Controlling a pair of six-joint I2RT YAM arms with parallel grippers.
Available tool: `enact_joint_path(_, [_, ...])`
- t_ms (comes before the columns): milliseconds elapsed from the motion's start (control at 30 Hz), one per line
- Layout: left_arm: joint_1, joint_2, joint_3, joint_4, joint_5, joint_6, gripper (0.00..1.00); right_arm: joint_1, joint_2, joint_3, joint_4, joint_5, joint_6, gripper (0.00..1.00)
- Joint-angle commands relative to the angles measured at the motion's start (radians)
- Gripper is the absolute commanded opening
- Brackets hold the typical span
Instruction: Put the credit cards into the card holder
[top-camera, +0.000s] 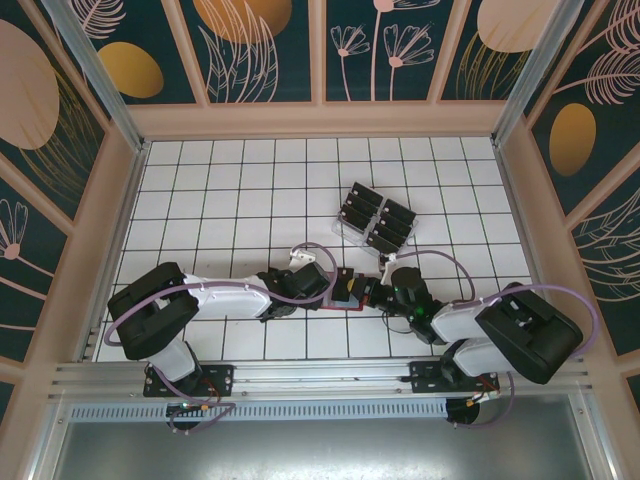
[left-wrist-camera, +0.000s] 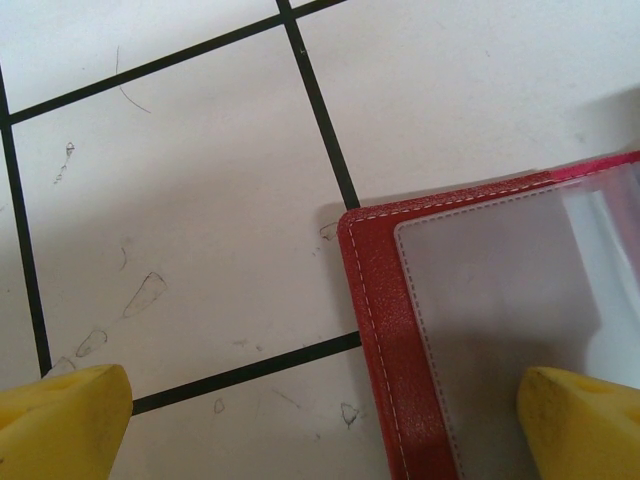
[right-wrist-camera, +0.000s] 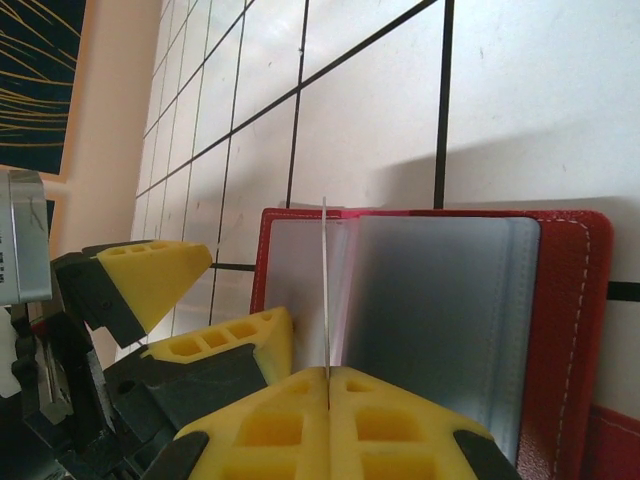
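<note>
The red card holder (top-camera: 344, 297) lies open on the white grid table between both grippers, its grey-blue pockets (right-wrist-camera: 440, 300) facing up. My right gripper (right-wrist-camera: 327, 372) is shut on a thin credit card (right-wrist-camera: 325, 280), seen edge-on and standing upright over the holder's middle fold. My left gripper (left-wrist-camera: 320, 425) is open, straddling the holder's left corner (left-wrist-camera: 385, 320). One of its yellow fingers (right-wrist-camera: 235, 340) rests on the left clear pocket, the other (right-wrist-camera: 150, 275) sits off the holder above the table. Several more black credit cards (top-camera: 385, 222) stand further back.
A clear slotted tray (top-camera: 352, 235) holds the black cards behind the holder, right of centre. Wooden walls (top-camera: 320, 120) and metal posts enclose the table. Both arms reach in from the near edge and meet at the middle.
</note>
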Motion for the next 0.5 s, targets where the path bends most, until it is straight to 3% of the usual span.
enact_joint_path(0, [0.000, 0.009, -0.035, -0.039, -0.008, -0.008, 0.99, 0.017, 0.061, 0.034, 0.064, -0.005, -0.005, 0.00])
enact_joint_path(467, [0.001, -0.001, -0.045, -0.035, -0.008, -0.012, 0.99, 0.033, 0.078, 0.035, 0.082, -0.003, 0.011, 0.00])
